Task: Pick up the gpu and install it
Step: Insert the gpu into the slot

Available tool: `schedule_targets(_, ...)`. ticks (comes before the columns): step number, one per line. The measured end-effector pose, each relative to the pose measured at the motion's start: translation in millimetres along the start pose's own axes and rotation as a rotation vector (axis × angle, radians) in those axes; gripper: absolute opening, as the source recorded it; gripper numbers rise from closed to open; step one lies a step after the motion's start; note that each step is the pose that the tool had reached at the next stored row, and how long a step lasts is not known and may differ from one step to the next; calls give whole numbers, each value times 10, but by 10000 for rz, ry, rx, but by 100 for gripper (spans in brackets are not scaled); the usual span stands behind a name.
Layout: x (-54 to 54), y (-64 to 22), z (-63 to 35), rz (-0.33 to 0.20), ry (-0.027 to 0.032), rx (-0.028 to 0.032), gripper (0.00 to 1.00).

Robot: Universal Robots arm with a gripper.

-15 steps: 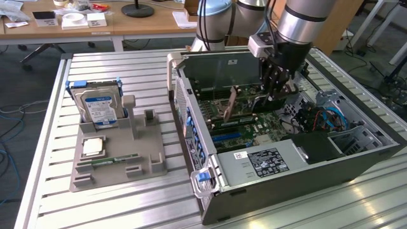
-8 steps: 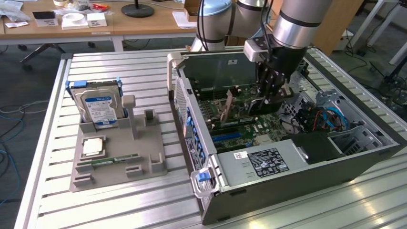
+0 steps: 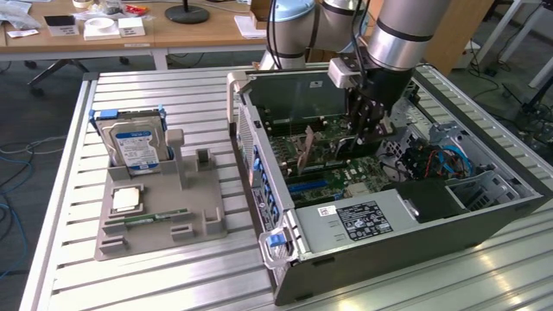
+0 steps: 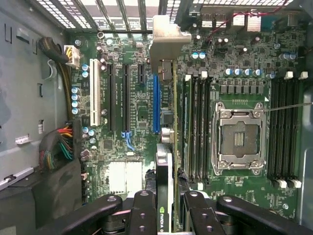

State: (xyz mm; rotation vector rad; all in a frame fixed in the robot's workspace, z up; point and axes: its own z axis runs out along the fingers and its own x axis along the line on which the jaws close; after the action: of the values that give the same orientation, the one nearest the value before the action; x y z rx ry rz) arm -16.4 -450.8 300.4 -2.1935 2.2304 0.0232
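Over the motherboard point(image 4: 230, 188), tool point(image 4: 166, 198) gripping gpu point(image 4: 165, 161) edge-on, NVIDIA logo

Thin gpu point(image 4: 164, 188), edge-on, silver end bracket, beside blue slot point(image 4: 156, 103)

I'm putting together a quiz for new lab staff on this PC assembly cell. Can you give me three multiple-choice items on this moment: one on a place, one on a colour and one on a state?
1. Where is the hard drive?
A) upright in the grey holder
B) flat on the motherboard
C) on the wooden desk

2. What colour is the long slot nearest the gpu?
A) red
B) blue
C) yellow

3. What is the gripper doing?
A) hanging open over the holder
B) shut on the hard drive
C) shut on the gpu

Answers:
1 A: the drive stands on edge at the holder's back corner.
2 B: the slot beside the card's edge is bright blue.
3 C: the wrist view shows fingers on both sides of the card.
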Motion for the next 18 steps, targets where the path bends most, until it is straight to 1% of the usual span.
schedule_targets(7,46,33,30,0,0,0,27)
schedule_targets(14,67,151,65,0,0,9,27)
schedule_targets(18,72,221,103,-5,0,34,27)
